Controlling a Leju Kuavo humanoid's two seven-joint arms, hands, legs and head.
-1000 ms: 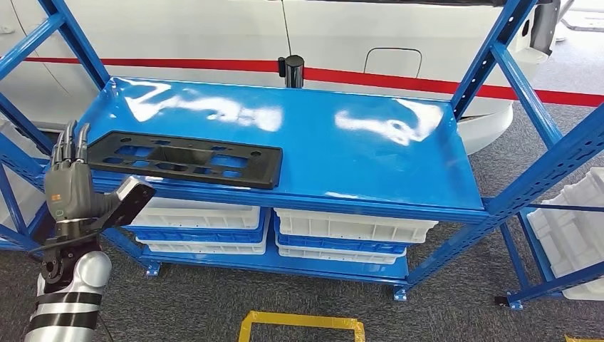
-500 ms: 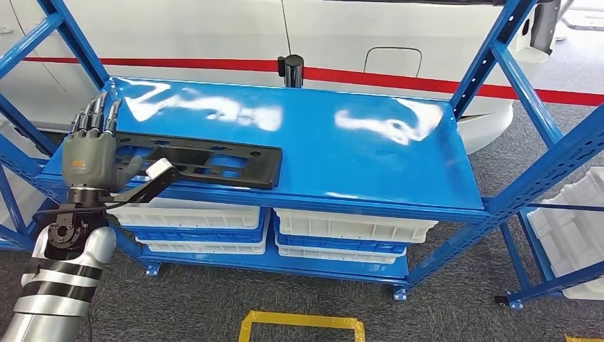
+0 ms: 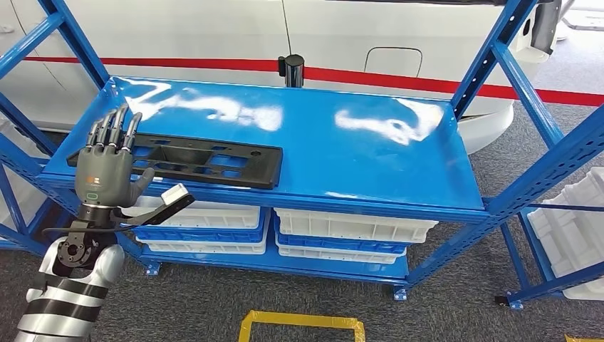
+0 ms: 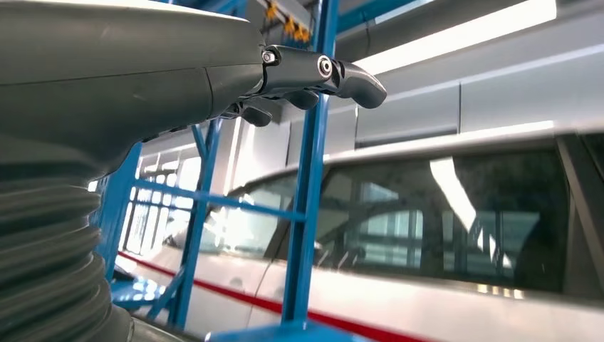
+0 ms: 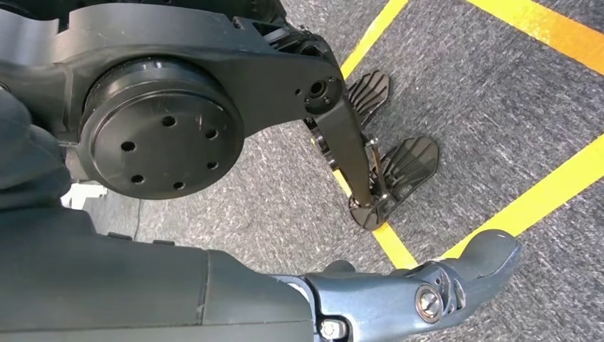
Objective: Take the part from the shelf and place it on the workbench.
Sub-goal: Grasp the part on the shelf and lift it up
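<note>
The part (image 3: 203, 161), a flat black plate with several cut-outs, lies on the left front of the blue shelf top (image 3: 356, 153). My left hand (image 3: 105, 167) is raised in front of the part's left end with its fingers spread upward and nothing in it. I cannot tell whether it touches the part. In the left wrist view the thumb (image 4: 324, 70) sticks out toward a blue shelf post (image 4: 308, 185). My right hand (image 5: 420, 299) hangs low over the grey floor, thumb stretched out, holding nothing.
White bins (image 3: 349, 226) in blue trays fill the lower shelf. Blue uprights (image 3: 530, 92) frame the rack. A white car stands behind a red barrier belt, with a black post (image 3: 290, 70) at the shelf's back edge. More white crates (image 3: 573, 228) stand at the right. Yellow tape (image 3: 303, 322) marks the floor.
My left hand has moved right along the shelf's front edge, from the left corner to in front of the part's left end. The part has not moved.
</note>
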